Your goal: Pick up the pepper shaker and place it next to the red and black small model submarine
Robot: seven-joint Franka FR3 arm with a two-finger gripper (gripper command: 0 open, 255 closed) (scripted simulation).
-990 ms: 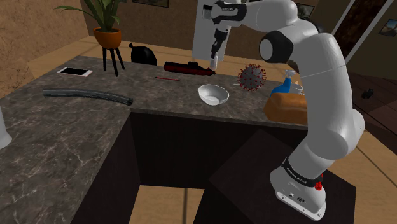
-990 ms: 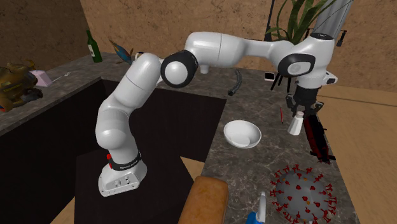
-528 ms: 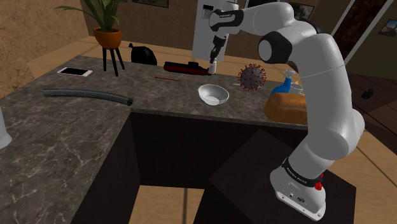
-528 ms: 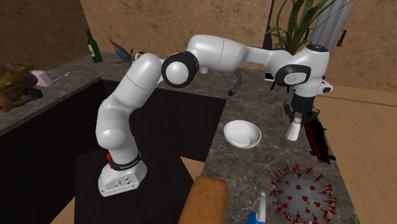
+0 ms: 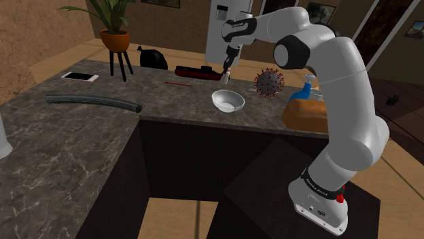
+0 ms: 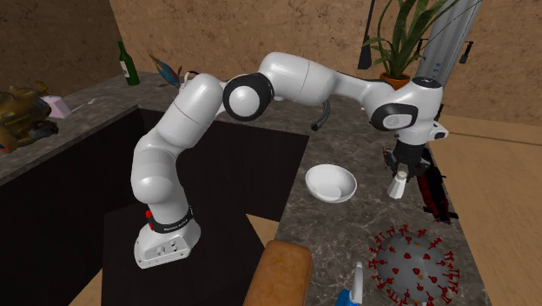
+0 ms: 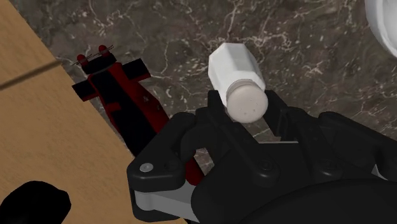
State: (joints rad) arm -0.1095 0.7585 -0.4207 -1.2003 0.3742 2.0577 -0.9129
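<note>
1. Shoulder view: gripper (image 5: 225, 70) hangs at the end of the submarine (image 5: 196, 71) nearest the white bowl (image 5: 227, 101), its fingers closed on the white pepper shaker (image 5: 223, 79).
2. Second exterior view: shaker stands upright just beside the submarine, low over the dark marbled countertop (image 6: 347, 222). I cannot tell whether its base touches the stone.
3. Wrist view: both black fingers clasp the shaker's cap end, spread only to its width. The red and black submarine lies close alongside.
</note>
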